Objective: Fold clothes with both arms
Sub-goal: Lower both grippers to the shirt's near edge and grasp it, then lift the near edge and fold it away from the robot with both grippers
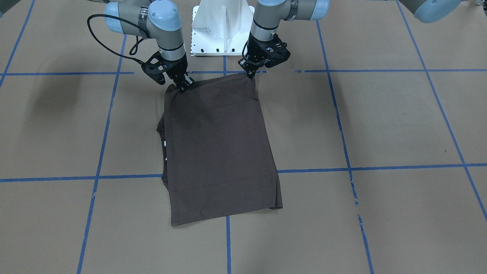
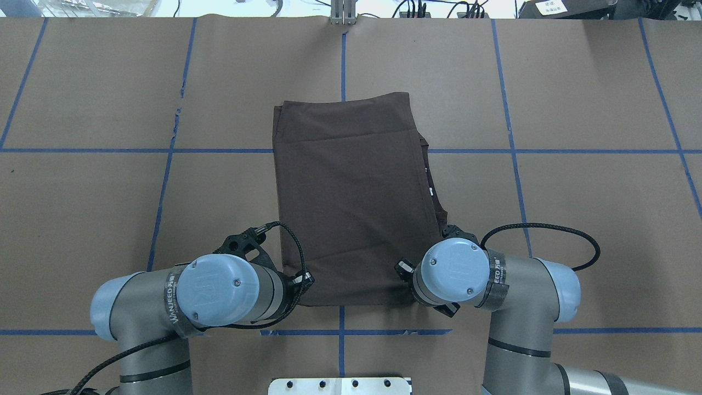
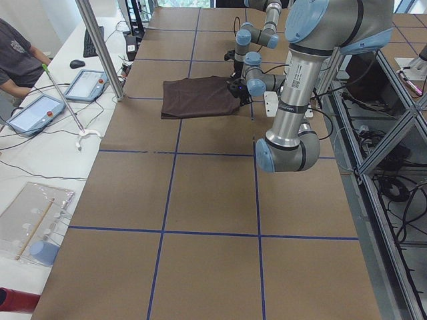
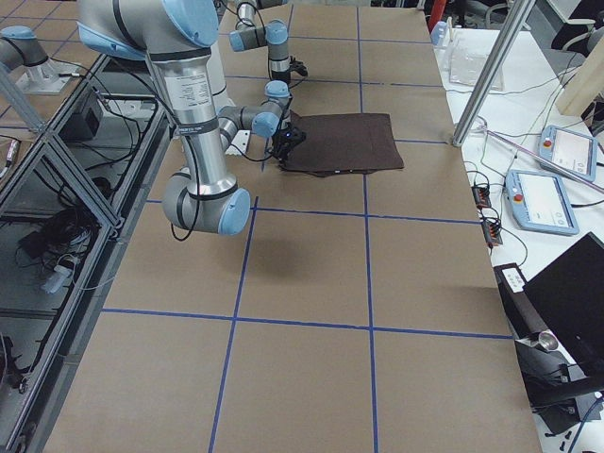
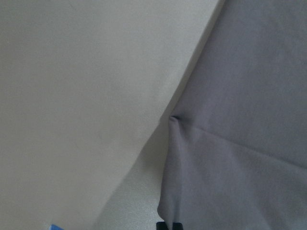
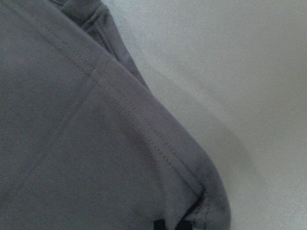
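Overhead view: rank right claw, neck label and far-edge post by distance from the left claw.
1. Right claw, at the shirt's other near corner.
2. Neck label, at the shirt's right edge, farther out.
3. Post, middle of the table's far edge.

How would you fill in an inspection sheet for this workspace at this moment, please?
Surface: table covered in brown paper with a blue tape grid.
Job's things: dark brown T-shirt lying folded into a rough rectangle, under-layers and small white labels peeking out along one side.
Clutter: nothing seen.
Grippers: left gripper pinches a corner of the T-shirt's edge nearest the robot; right gripper is closing at the other.
Cables: black cable loops off the right wrist; another off the left.
Surroundings: white pedestal; side bench with touch panels and a seated person.
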